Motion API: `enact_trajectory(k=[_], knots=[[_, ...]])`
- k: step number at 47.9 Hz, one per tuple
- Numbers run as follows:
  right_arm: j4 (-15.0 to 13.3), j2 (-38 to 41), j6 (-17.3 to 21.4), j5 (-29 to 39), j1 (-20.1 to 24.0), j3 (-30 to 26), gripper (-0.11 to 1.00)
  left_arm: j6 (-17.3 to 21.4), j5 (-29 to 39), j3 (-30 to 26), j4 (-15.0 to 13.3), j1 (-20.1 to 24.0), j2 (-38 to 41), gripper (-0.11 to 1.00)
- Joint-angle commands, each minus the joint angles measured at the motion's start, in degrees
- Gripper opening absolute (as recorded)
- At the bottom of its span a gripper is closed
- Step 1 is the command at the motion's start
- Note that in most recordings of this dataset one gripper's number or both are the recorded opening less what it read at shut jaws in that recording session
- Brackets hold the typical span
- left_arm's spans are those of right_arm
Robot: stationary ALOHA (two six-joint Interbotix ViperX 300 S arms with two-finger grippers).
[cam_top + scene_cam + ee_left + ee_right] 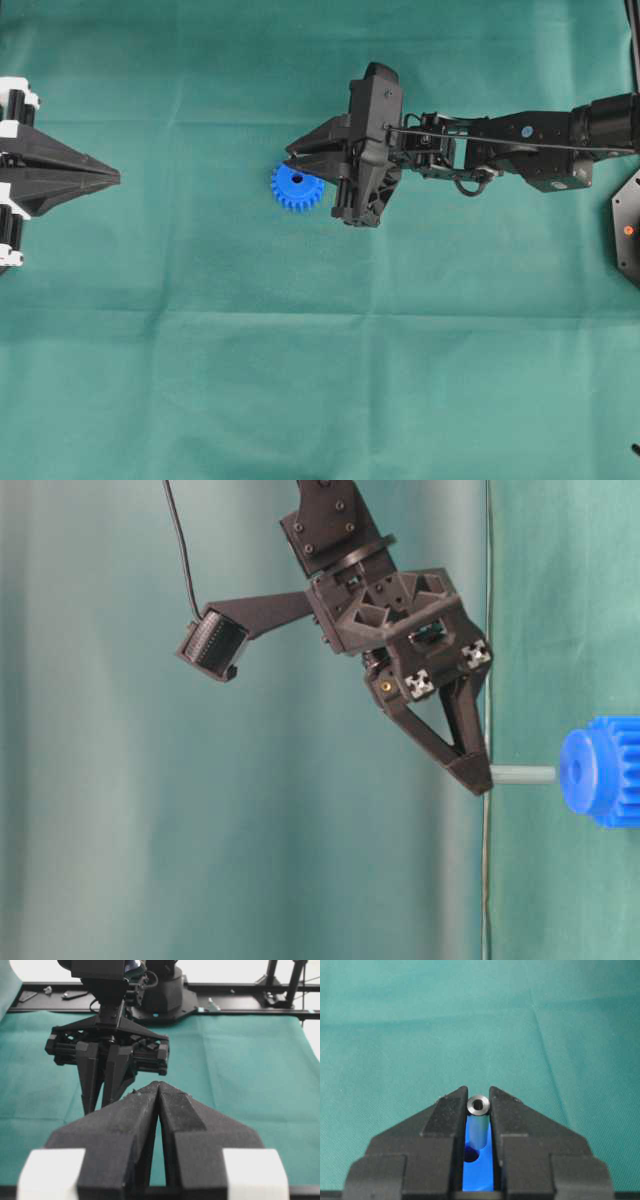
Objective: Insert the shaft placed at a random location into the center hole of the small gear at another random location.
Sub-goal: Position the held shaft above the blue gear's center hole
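Most of the job looks done, by our read: our right gripper (478,1105) is clamped on the short silvery-grey metal shaft (478,1125), w/ the round bright blue plastic toothed gear (296,187) just beneath it on the green cloth (320,380). From table level, the pin (524,774) spans between the fingertips and the gear's raised hub (578,771); we can't tell if its end is in yet. The wrist cam shows the dark center hole (470,1155) open beside the shaft, so insertion prob. isn't finished. Left gripper (159,1091) sits idle, jaws together, well apart from the gear. Remaining: align, push down, release.
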Motion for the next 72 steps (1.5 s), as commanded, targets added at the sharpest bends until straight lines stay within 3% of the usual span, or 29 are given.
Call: enact_trajectory(k=[1, 25, 48, 72], knots=[[-0.1, -0.5, -0.8, 0.1, 0.2, -1.4, 0.13, -0.1, -0.4, -1.2, 0.2, 0.1, 0.4, 0.0], [-0.1, 2.1, -0.8, -0.8, 0.2, -1.5, 0.13, -0.1, -0.4, -1.3, 0.2, 0.1, 0.3, 0.0], [-0.3, -2.6, -0.9, 1.4, 0.4, -1.1, 0.13, -0.1, -0.4, -1.2, 0.2, 0.1, 0.3, 0.0], [-0.4, -0.6, -0.9, 0.4, 1.5, -1.1, 0.13, -0.1, -0.5, -1.3, 0.2, 0.1, 0.2, 0.0]])
